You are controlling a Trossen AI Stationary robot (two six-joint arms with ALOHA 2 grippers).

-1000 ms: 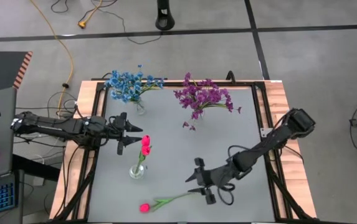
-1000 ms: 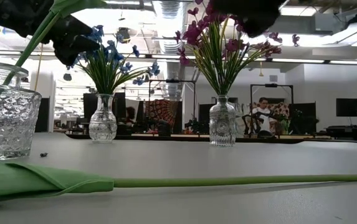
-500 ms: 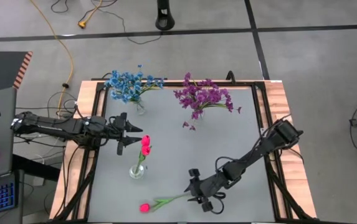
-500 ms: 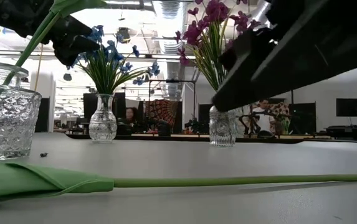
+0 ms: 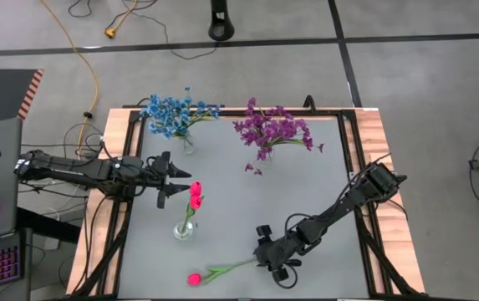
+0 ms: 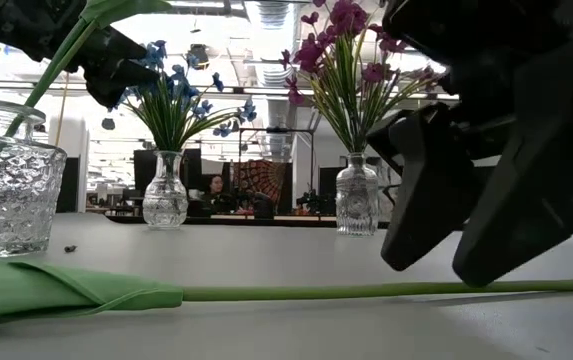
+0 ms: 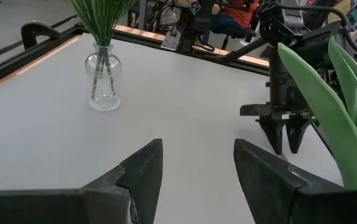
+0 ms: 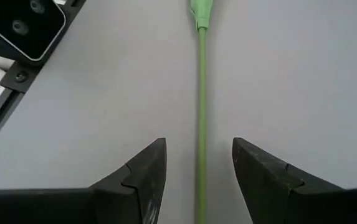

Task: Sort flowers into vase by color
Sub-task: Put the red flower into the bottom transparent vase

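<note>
**Closing on the loose tulip stalk**

Straddling the bare end of the tulip's stalk (image 8: 201,112), the right hand (image 5: 274,257) sits low near the tabletop's (image 5: 306,184) front edge, fingers spread with nothing between them but the stalk running down the middle of the gap. The tulip (image 5: 194,278) lies flat, its pink-red bud toward the front left corner.

To do this well, I judge the hand should settle until the fingertips almost brush the tabletop, keep the stalk centred, then close squarely; a thin round stalk is likely to roll out if pinched off-centre. Held so near its end, it may droop on lifting, so a slow raise looks wise.

The likely target is the small vase (image 5: 184,229) in the left half, which holds two pink-red tulips. The left hand (image 5: 175,181), fingers apart and empty, hovers near the left edge just behind that vase.
</note>
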